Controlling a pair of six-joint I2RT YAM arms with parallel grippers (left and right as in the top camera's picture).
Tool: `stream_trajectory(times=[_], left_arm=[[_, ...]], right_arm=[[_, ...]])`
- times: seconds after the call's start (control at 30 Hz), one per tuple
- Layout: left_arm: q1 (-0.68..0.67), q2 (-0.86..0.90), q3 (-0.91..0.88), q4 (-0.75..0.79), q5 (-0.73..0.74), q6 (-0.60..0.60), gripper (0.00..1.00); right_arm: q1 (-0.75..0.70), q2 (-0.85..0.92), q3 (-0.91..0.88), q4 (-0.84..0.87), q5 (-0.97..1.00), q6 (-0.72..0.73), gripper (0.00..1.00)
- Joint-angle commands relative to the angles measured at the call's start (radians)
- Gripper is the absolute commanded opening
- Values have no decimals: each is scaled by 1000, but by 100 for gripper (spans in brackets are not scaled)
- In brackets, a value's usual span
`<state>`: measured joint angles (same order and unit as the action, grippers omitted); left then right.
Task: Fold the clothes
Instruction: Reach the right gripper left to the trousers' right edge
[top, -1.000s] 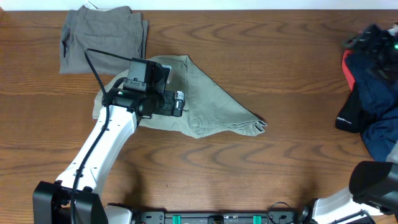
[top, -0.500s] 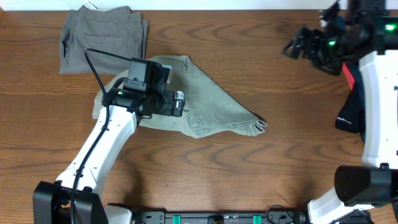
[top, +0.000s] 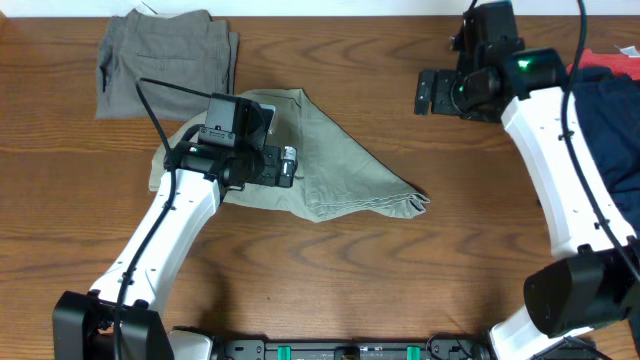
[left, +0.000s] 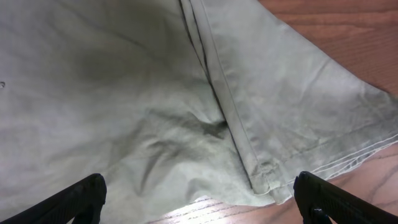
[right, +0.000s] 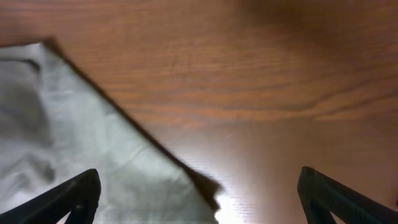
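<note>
Pale khaki trousers (top: 345, 160) lie in a rough triangle at the table's middle, their hem corner pointing right. My left gripper (top: 292, 166) hovers open just above them. In the left wrist view the fabric (left: 186, 93) with its seam and hem fills the frame, and the left gripper (left: 199, 202) has nothing between its fingers. My right gripper (top: 422, 92) hangs open over bare wood at the back right, apart from the trousers. The right wrist view shows the trousers' edge (right: 74, 143) at the left, and the right gripper (right: 199, 193) is empty.
Folded grey-olive trousers (top: 165, 60) lie at the back left corner. A heap of navy and red garments (top: 610, 100) sits at the right edge, behind my right arm. The wooden table (top: 400, 280) shows bare in front of the khaki trousers.
My right arm has swung from the back right edge leftward toward the middle. The left arm and the khaki trousers have not moved.
</note>
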<state>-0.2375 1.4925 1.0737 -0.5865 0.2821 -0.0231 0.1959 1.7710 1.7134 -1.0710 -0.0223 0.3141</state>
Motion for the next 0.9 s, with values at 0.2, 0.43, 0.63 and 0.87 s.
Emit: stream_trajectory(times=[0.2, 0.43, 0.63, 0.87], left_arm=[[3, 1, 3, 0, 2, -1, 98], [3, 1, 3, 0, 2, -1, 98], [3, 1, 3, 0, 2, -1, 98], [3, 1, 3, 0, 2, -1, 98]], right_arm=[[-2, -2, -251, 119, -225, -93, 99], [38, -2, -351, 117, -533, -382, 99], [129, -2, -351, 200, -446, -454, 99], [178, -2, -351, 275, -306, -393, 99]])
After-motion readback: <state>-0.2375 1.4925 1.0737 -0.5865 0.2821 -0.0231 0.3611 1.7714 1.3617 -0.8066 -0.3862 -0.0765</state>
